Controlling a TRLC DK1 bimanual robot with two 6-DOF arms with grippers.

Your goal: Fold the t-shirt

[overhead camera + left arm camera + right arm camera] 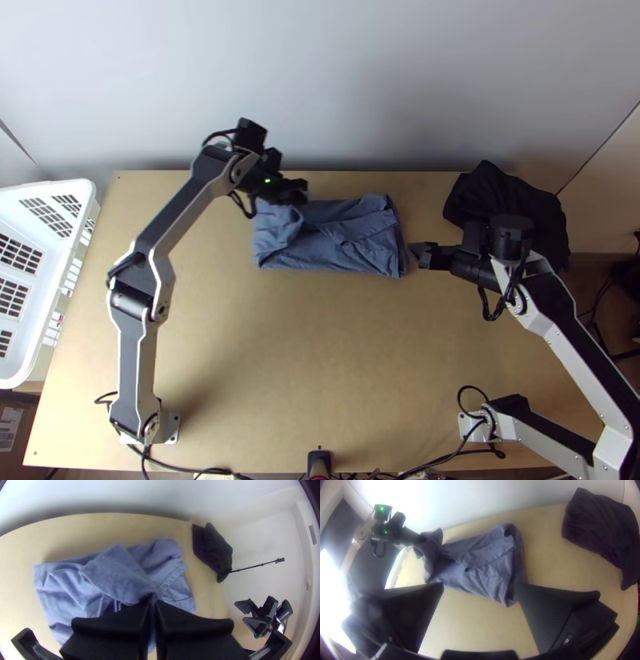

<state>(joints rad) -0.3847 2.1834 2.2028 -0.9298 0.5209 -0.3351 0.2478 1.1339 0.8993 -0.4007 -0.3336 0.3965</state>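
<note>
The left tool (pixel 152 602) is pinching the part-folded t-shirt (pixel 344 244) by one raised end — probably needing laying across next — while the right tool (pixel 481 586) is gaping wide, empty.

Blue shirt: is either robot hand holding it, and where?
Yes, the left gripper pinches the shirt by a raised fold at its left end in the top view.
</note>
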